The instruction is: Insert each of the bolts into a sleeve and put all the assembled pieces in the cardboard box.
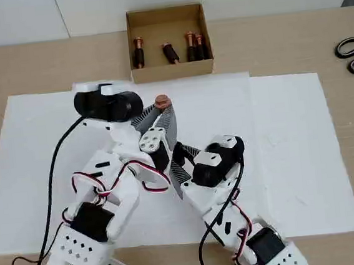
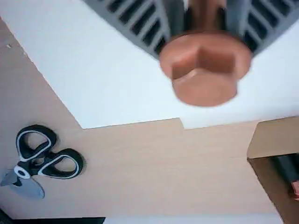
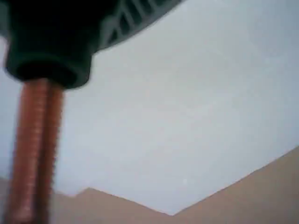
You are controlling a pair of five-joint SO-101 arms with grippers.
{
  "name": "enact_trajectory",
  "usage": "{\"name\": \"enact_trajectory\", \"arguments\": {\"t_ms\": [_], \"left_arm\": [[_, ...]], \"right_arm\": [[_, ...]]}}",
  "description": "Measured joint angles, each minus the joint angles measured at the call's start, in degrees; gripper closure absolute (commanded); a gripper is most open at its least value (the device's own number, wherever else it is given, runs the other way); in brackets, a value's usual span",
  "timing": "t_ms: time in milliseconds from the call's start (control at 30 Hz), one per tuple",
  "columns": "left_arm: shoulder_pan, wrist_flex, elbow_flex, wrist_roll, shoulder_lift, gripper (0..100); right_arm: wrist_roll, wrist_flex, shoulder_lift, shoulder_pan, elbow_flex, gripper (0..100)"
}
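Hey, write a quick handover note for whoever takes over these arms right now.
Left gripper: shut on a bolt, its head toward the box.
Right gripper: shut on a sleeve, with a copper thread sticking out of it.
Done: four assembled pieces lie in the box.
Left: finish what is held and put it in the box. I cannot tell whether both grippers hold one piece.

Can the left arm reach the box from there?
Probably yes: the left gripper, shut on the bolt, sits just short of the open box, with bare paper between. The right gripper holds a sleeve nearby.
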Motion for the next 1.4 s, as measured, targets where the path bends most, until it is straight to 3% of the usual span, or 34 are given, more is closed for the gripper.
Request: {"name": "enact_trajectory", "arguments": {"t_ms": [1400], "left_arm": [[1.41, 7.12, -0.53, 0.62, -0.79, 99]], "right_arm": [[-0.09, 0.09, 0.0, -0.09, 0.0, 99.5]]}}
